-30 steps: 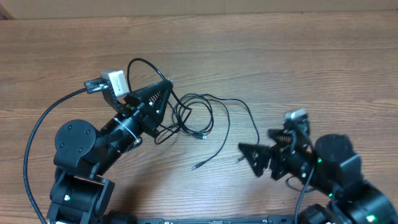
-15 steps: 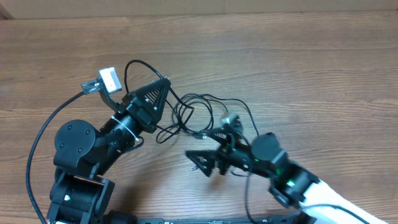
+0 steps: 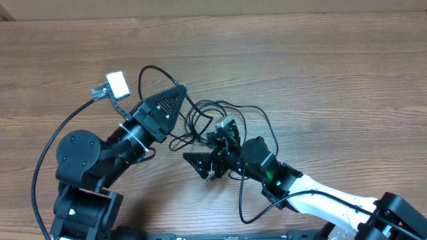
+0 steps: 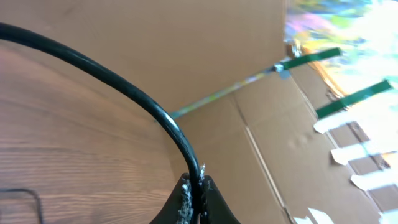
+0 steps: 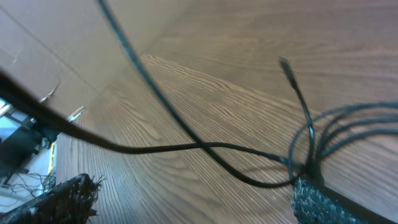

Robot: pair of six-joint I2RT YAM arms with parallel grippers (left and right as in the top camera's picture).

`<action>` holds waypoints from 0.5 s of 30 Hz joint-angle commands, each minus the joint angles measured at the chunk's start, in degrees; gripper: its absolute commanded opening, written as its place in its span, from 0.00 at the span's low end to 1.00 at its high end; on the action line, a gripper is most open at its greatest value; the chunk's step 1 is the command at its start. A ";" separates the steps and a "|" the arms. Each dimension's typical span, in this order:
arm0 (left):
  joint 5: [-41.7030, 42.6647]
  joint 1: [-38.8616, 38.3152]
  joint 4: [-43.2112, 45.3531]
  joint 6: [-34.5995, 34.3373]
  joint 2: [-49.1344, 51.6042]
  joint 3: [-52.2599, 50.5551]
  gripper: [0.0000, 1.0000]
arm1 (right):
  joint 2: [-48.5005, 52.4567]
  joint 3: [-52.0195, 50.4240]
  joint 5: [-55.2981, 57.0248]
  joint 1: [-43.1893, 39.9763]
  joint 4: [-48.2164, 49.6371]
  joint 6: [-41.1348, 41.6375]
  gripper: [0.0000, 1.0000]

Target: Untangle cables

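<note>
The thin black cables (image 3: pixel 203 117) lie tangled on the wooden table between my two arms. One loop rises to my left gripper (image 3: pixel 181 87), which is shut on it. In the left wrist view this cable (image 4: pixel 124 87) arcs from the upper left down into the closed fingertips of the left gripper (image 4: pixel 196 190). My right gripper (image 3: pixel 204 151) stands wide open just below the tangle. In the right wrist view several cable strands (image 5: pixel 205 147) cross the table ahead of the open right gripper (image 5: pixel 193 205). One strand bundle touches its right finger (image 5: pixel 314 200), and a plug end (image 5: pixel 284 62) lies beyond.
A thick black cord (image 3: pixel 37 150) curves round the left arm's base. Another dark cord (image 3: pixel 245 203) loops under the right arm. A cardboard wall (image 4: pixel 236 56) stands beyond the table's far edge. Bare wood (image 3: pixel 333 73) stretches to the right and back.
My right arm has swept from the lower right in to the middle, its open gripper now beside the tangle. The left gripper has shifted slightly, still holding its cable.
</note>
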 commanded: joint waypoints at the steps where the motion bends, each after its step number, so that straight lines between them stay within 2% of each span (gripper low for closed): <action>1: 3.85 0.20 2.32 -0.81 -0.35 1.01 0.04 | -0.09 2.40 1.05 1.57 0.81 -5.64 1.00; 5: 6.82 0.20 4.20 -0.76 0.04 1.01 0.04 | -0.09 2.56 2.56 2.01 0.81 -9.81 1.00; 11: 11.26 0.13 5.31 -0.79 2.45 1.01 0.04 | -0.09 2.69 3.78 2.10 3.43 -9.97 1.00; 15: 14.25 -0.74 11.08 -0.83 4.74 1.01 0.04 | -0.09 2.69 2.89 2.12 5.55 -9.94 1.00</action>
